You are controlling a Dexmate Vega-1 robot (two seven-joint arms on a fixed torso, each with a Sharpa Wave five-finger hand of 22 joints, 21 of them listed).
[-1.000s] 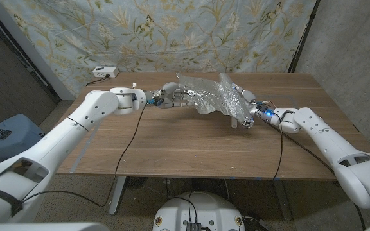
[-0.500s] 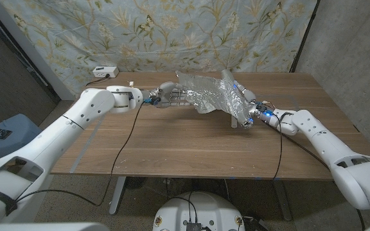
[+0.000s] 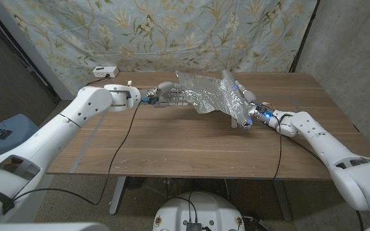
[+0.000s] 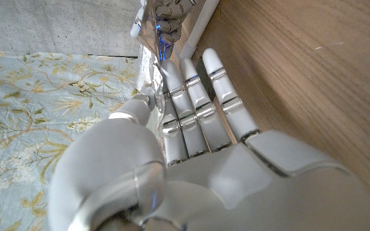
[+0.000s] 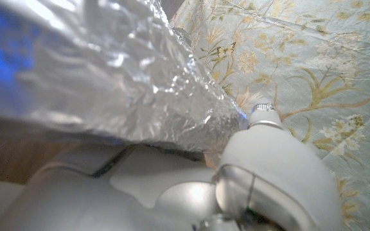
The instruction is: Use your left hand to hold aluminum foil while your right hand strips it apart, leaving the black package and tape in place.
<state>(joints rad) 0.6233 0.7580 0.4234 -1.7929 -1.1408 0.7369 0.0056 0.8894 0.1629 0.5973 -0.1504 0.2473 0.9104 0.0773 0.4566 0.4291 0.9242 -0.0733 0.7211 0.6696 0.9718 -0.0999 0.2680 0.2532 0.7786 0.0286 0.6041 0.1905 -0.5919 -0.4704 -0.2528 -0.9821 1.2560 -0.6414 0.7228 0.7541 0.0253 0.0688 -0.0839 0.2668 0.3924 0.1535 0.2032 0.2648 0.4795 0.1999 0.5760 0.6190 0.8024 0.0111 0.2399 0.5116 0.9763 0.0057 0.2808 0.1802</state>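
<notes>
Left hand [image 3: 167,95], fingers extended, rests against one end of the crinkled silver aluminium foil sheet [image 3: 205,93], apparently gripping it. Right hand [image 3: 244,110] clasps the opposite rolled end. The foil spans both above the wooden desk [image 3: 172,141], positioned for stripping.

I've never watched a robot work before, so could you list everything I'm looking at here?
aluminum foil: one crumpled sheet, silver, far middle of the table, stretched between both hands.
table: one, brown wood, fills the middle of the view.
power strip: one, white, on the table's far left corner.
curtain: one, pale blue with a floral print, behind the table.
left hand: one, grey, at the foil's left edge, fingers straight.
right hand: one, grey, grips the foil's right end.
</notes>
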